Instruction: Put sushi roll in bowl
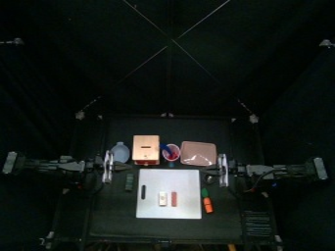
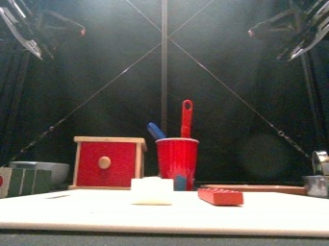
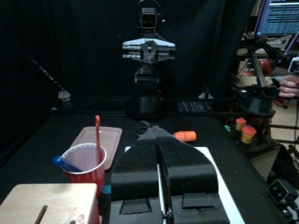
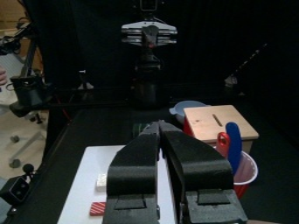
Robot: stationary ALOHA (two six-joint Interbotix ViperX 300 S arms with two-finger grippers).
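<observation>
On the white cutting board (image 1: 171, 188) at the table's middle lies a pale block beside a flat red piece (image 2: 220, 196), and the green sushi roll lies on the dark table left of the board; behind them stand a red cup (image 2: 178, 161) and a red-fronted wooden box (image 2: 108, 162). Both arms rest at the table's sides; the left gripper (image 3: 160, 145) and right gripper (image 4: 165, 134) have their jaws pressed together, holding nothing. The bowl is the blue-grey one just left of the wooden box.

One red cup (image 2: 178, 159), one wooden box (image 2: 108, 161), one white cutting board (image 1: 171, 189), one bowl (image 1: 199, 151) and two utensils standing in the cup.
</observation>
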